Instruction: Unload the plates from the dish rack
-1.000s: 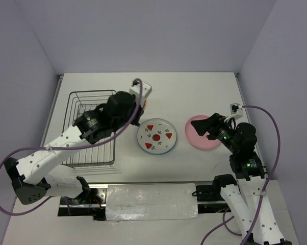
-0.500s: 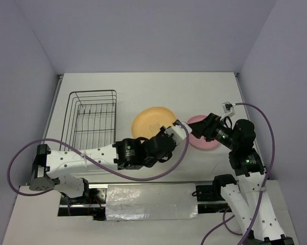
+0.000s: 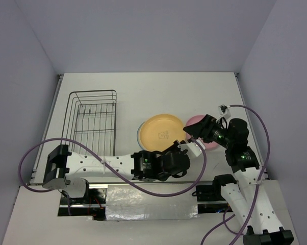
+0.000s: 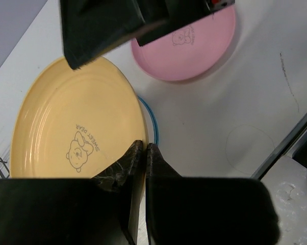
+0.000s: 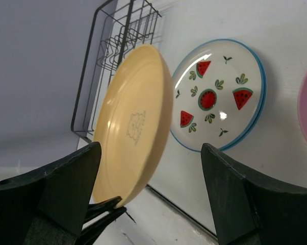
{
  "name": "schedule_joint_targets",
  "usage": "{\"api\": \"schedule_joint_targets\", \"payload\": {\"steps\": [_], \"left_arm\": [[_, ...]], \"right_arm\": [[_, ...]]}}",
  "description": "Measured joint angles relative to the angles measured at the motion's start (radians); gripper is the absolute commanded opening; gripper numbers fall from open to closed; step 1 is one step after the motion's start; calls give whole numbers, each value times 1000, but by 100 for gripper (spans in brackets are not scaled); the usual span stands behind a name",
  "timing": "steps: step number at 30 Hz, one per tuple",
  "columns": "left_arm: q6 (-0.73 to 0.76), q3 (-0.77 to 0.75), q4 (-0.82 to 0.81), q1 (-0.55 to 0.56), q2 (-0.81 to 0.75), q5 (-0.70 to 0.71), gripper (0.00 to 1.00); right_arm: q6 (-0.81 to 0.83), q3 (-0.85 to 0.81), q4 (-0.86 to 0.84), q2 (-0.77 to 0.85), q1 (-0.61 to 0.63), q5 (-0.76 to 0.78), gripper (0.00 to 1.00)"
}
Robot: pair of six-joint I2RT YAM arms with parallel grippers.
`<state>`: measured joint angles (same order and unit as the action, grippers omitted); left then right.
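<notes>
My left gripper [image 3: 181,147] is shut on the near rim of the tan-yellow plate [image 3: 163,131] and holds it tilted above the white watermelon plate [image 3: 140,133], which shows only as a blue-rimmed edge. In the left wrist view the gripper [image 4: 144,148] pinches the yellow plate [image 4: 77,122]. The pink plate [image 3: 208,144] lies flat to the right, partly under my right gripper [image 3: 193,129], which is open and empty. The right wrist view shows the gripper [image 5: 150,148], the yellow plate [image 5: 133,122] and the watermelon plate [image 5: 220,97]. The dish rack [image 3: 92,127] holds no plates.
The rack stands at the left of the white table [image 3: 158,92], with walls at the back and sides. A white padded strip [image 3: 151,199] lies along the near edge between the arm bases. My left arm stretches across the front of the table.
My left arm has carried the yellow plate to the right and nearer, now over the watermelon plate. My right gripper has shifted slightly left over the pink plate.
</notes>
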<state>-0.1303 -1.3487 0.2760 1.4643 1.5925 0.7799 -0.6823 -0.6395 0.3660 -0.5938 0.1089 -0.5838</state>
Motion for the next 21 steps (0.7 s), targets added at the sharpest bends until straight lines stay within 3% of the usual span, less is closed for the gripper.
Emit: {"api": "schedule_joint_targets", "payload": {"steps": [11,13,16,17,18,19,21], "left_arm": [[35,-16,-53,21,51,13,0],[51,-16,-63,30,62,13,0],[59,-16,-80,42,66,18,0],[68,-16,-86,46,66,23,1],[71,-16,-89,48,66,26,5],[74,-15,-89,50,70,28,9],[77,-15,-89,51,75,45,30]], "right_arm": [[-9,87,-69,-71,98,36,77],[-11,89,-83,-79,115,49,65],[-14,93,-102,-90,124,66,32],[-15,94,-108,-97,125,77,9],[-15,95,-112,-104,124,85,1],[-43,94,-130,-113,124,80,0],[-47,93,-138,-131,129,89,0]]}}
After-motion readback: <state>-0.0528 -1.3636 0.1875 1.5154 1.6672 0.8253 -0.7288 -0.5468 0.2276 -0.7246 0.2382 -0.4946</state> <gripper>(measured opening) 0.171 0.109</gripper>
